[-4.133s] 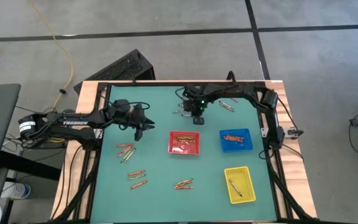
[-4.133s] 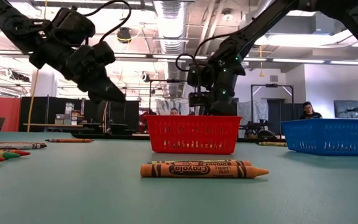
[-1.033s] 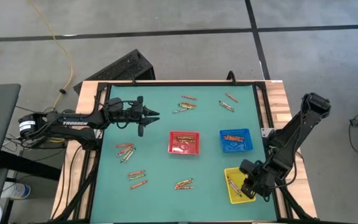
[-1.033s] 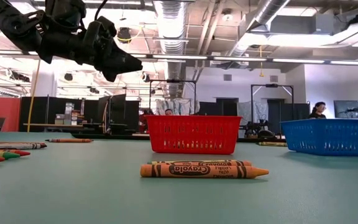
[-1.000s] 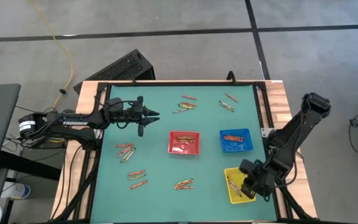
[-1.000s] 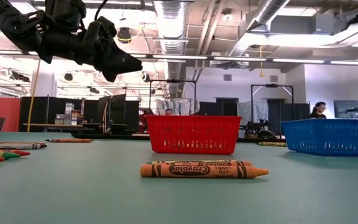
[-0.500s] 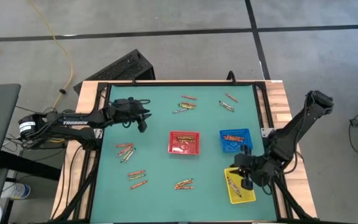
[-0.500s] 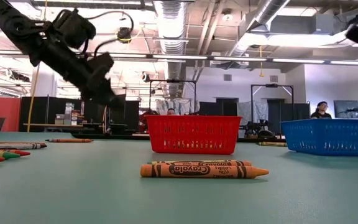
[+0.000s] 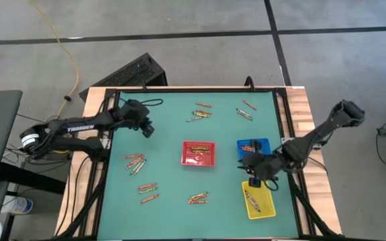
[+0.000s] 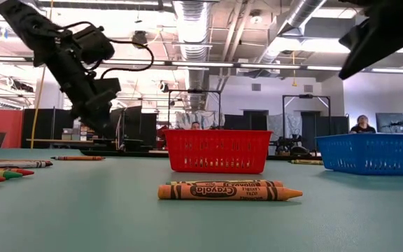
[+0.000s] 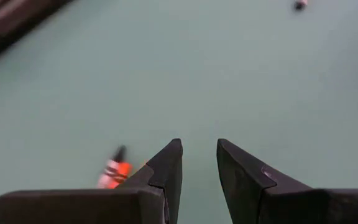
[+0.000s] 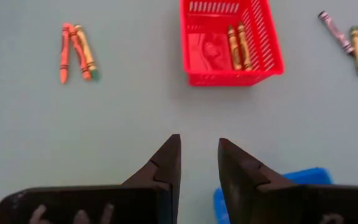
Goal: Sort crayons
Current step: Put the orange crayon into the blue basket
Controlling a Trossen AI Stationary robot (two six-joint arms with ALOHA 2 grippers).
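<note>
Thin wax crayons (image 9: 135,163) lie scattered mid-left on my green table (image 9: 173,181): light, stiff, rolling; I'd pinch mid-length. Left claw (image 11: 197,163) and right claw (image 12: 197,160) hover slightly spread, empty.

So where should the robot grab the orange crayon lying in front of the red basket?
Probably around the middle of the orange crayon, coming straight down from above. It lies flat on the table, so fingers should close across its thin width, not its length.
</note>
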